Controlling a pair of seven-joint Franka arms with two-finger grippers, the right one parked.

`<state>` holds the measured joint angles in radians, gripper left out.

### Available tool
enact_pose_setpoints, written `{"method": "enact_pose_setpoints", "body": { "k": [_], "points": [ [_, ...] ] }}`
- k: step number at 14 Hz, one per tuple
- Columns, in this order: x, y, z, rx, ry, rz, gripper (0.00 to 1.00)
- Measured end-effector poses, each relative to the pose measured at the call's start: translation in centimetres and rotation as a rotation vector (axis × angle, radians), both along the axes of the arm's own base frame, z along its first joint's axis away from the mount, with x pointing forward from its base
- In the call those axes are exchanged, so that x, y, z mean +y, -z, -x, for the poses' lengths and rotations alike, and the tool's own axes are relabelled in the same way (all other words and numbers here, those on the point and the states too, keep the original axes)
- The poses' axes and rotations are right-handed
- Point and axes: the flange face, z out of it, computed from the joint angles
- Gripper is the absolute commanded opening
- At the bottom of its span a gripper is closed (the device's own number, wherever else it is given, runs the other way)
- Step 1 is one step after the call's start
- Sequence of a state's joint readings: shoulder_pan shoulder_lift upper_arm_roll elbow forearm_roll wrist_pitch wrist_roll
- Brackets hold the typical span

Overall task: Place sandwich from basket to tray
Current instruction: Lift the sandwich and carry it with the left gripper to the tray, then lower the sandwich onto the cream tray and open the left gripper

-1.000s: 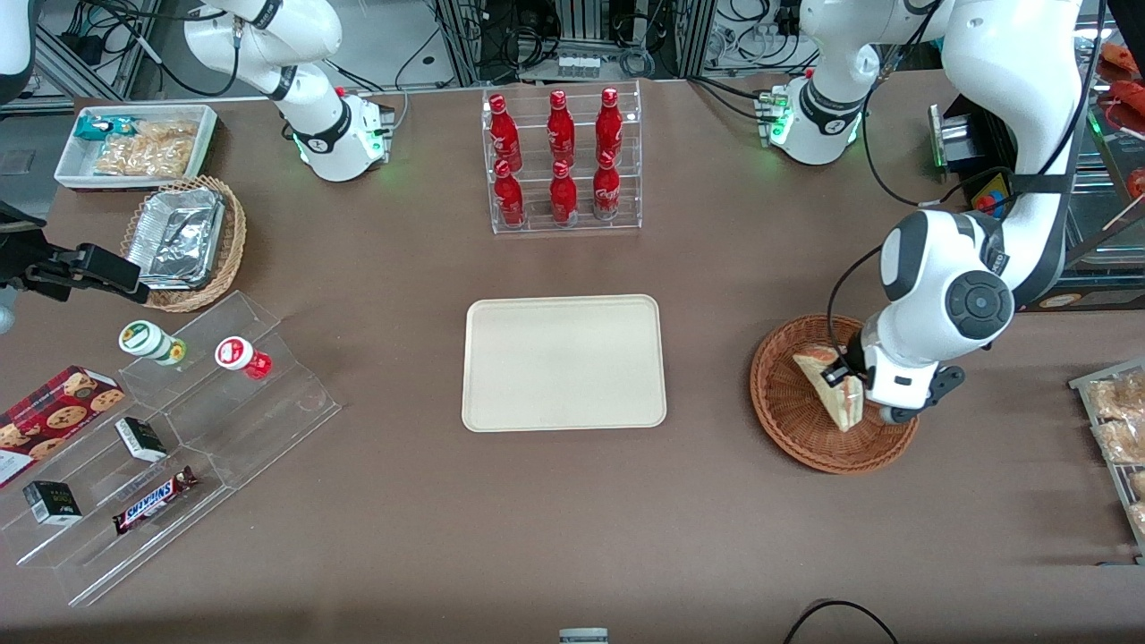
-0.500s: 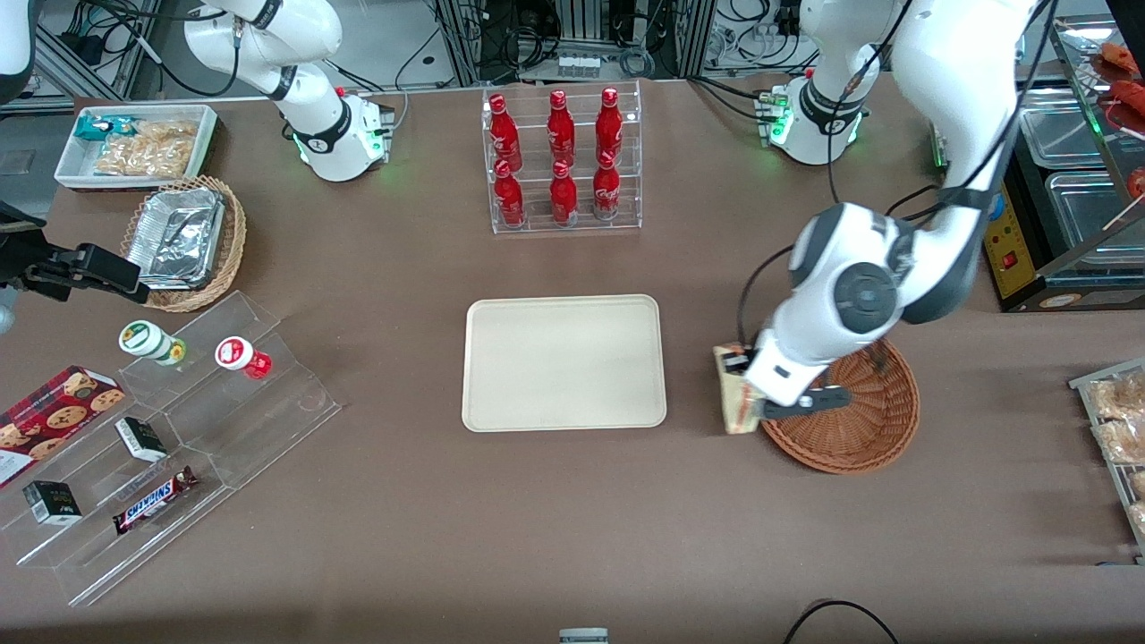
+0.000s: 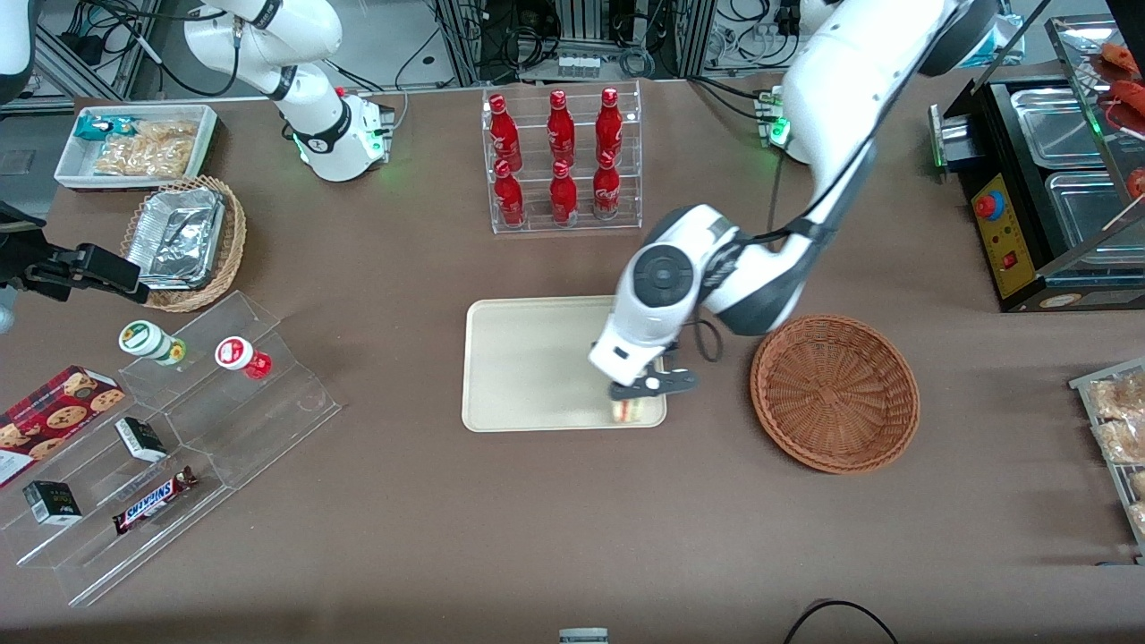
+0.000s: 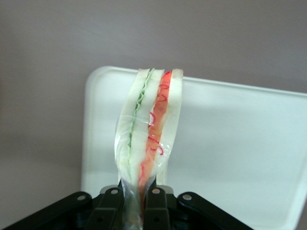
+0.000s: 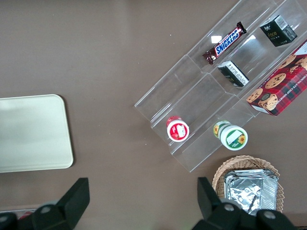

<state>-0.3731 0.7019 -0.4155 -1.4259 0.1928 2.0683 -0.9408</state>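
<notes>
Sandwich point(image 4: 147, 129) pinched in the gripper point(image 4: 139, 203) over the tray point(image 3: 528, 358), mostly hidden from the front

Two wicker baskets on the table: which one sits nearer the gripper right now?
The reddish-brown basket, empty, beside the tray. The gripper holds the sandwich over that tray's corner. The tan basket holds foil containers toward the parked arm's end.

The gripper point(image 3: 637, 400), closed on the sandwich point(image 4: 146, 139), hangs over the tray's point(image 3: 528, 367) corner nearest the front camera on the working arm's side, with the basket point(image 3: 834, 392) beside the tray on the table point(image 3: 572, 519).
</notes>
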Motion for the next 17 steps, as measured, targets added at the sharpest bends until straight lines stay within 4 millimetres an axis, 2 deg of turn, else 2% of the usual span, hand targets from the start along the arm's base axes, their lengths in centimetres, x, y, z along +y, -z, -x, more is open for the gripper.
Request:
{"method": "enact_pose_setpoints", "body": {
  "k": [3, 5, 7, 10, 11, 12, 13, 17],
  "points": [
    [-4.6, 2.5, 1.9, 0.015, 0.03, 0.008, 0.0],
    [-6.8, 3.5, 3.3, 0.02, 0.045, -0.005, 0.0],
    [-7.9, 4.3, 3.9, 0.03, 0.039, -0.018, 0.01],
    [-8.4, 5.8, 4.0, 0.043, 0.031, -0.024, 0.06],
    [-8.3, 5.9, 3.9, 0.044, 0.027, -0.025, 0.19],
    [-8.3, 6.1, 3.9, 0.044, 0.025, -0.026, 0.53],
    [-8.2, 6.2, 3.8, 0.045, 0.023, -0.028, 1.0],
    [-8.2, 6.1, 3.5, 0.041, 0.016, -0.023, 1.0]
  ]
}}
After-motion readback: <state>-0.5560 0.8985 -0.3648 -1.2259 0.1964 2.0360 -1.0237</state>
